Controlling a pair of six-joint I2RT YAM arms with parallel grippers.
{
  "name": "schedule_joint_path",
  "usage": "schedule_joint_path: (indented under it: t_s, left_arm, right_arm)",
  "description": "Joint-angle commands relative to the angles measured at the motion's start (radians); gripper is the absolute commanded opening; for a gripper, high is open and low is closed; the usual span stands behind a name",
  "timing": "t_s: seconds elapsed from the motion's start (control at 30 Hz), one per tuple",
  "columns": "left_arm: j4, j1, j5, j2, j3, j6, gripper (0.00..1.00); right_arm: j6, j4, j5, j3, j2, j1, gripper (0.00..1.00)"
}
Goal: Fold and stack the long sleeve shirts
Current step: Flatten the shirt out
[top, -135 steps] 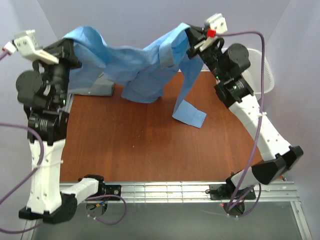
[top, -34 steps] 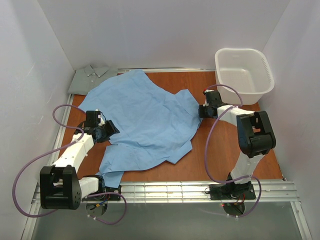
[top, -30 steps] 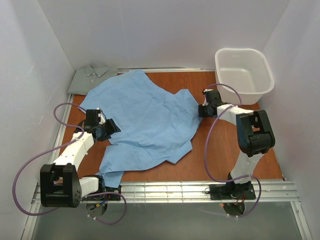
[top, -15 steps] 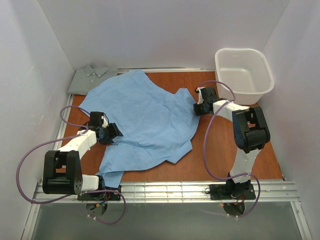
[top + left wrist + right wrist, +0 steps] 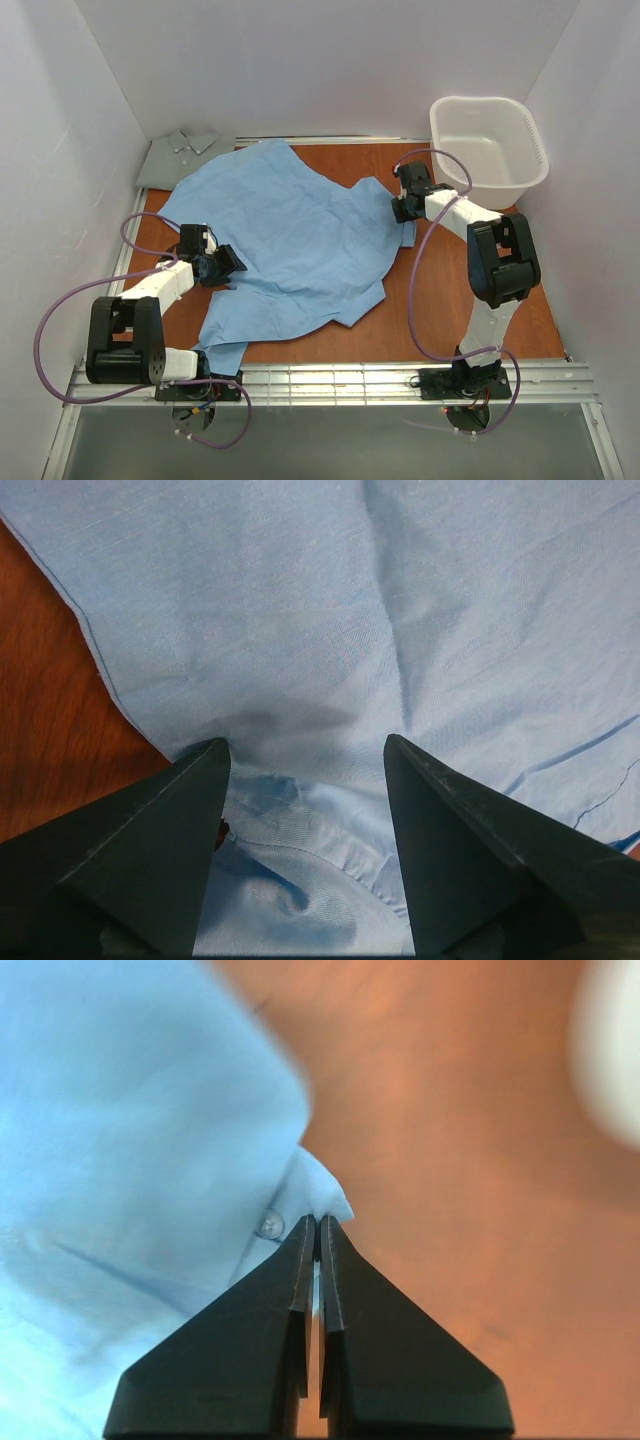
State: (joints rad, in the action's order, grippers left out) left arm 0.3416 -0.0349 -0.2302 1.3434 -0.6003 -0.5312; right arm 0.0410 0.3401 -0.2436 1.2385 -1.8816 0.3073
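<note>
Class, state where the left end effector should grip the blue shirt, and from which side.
The blue shirt lies flat, so only its edge offers a pinchable lip: take the left border from the table side, where the open left end effector is poised.

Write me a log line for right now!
blue shirt: spread out; left fingers: open on it; right fingers: pinching its edge; grey-green shirt: folded, far-left

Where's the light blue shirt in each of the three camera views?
Top external: the light blue shirt lies spread over the table's left and middle.
Left wrist: the shirt fills most of the picture.
Right wrist: the shirt covers the left side.
Shared landmark: the brown tabletop, bordering the shirt's edge in all three.
</note>
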Motion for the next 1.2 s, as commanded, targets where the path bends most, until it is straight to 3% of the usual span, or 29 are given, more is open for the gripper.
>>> schedule_joint_path:
  t_s: [0.0,0.13,0.2,0.4,0.47,0.77,0.8,0.83,0.93,1.07,1.17]
  left_arm:
    - [0.030,-0.003,0.009,0.030,0.033,0.011,0.60]
    - [0.031,-0.003,0.009,0.025,0.036,0.013,0.60]
    - [0.031,-0.003,0.009,0.022,0.036,0.013,0.60]
    - [0.033,-0.003,0.005,0.016,0.040,0.011,0.59]
    - [0.034,-0.003,0.003,0.014,0.040,0.011,0.59]
    - [0.036,-0.003,-0.011,0.007,0.042,0.008,0.59]
    - [0.034,-0.003,-0.015,0.005,0.040,0.008,0.60]
    - [0.036,-0.003,-0.021,0.005,0.040,0.008,0.61]
    - [0.057,-0.003,-0.029,-0.021,0.025,0.010,0.63]
    - [0.100,-0.003,0.015,-0.099,-0.038,0.016,0.66]
    - [0.126,-0.003,0.057,-0.122,-0.072,0.030,0.68]
  right_arm:
    - [0.025,0.023,-0.230,0.183,0.131,-0.004,0.01]
    - [0.082,-0.044,-0.333,0.356,0.182,-0.004,0.01]
    - [0.149,-0.205,-0.342,0.375,0.222,-0.004,0.01]
    - [0.258,-0.504,-0.188,0.464,0.237,-0.004,0.01]
    - [0.273,-0.547,-0.125,0.486,0.220,-0.005,0.01]
    - [0.278,-0.514,-0.098,0.550,0.026,-0.004,0.01]
    - [0.278,-0.503,-0.105,0.573,0.003,-0.005,0.06]
    - [0.278,-0.483,-0.109,0.590,-0.034,-0.004,0.38]
    - [0.241,-0.342,-0.119,0.644,-0.053,0.012,0.73]
    - [0.179,-0.085,-0.109,0.538,0.051,0.119,0.79]
    - [0.100,-0.007,-0.054,0.299,0.205,0.199,0.77]
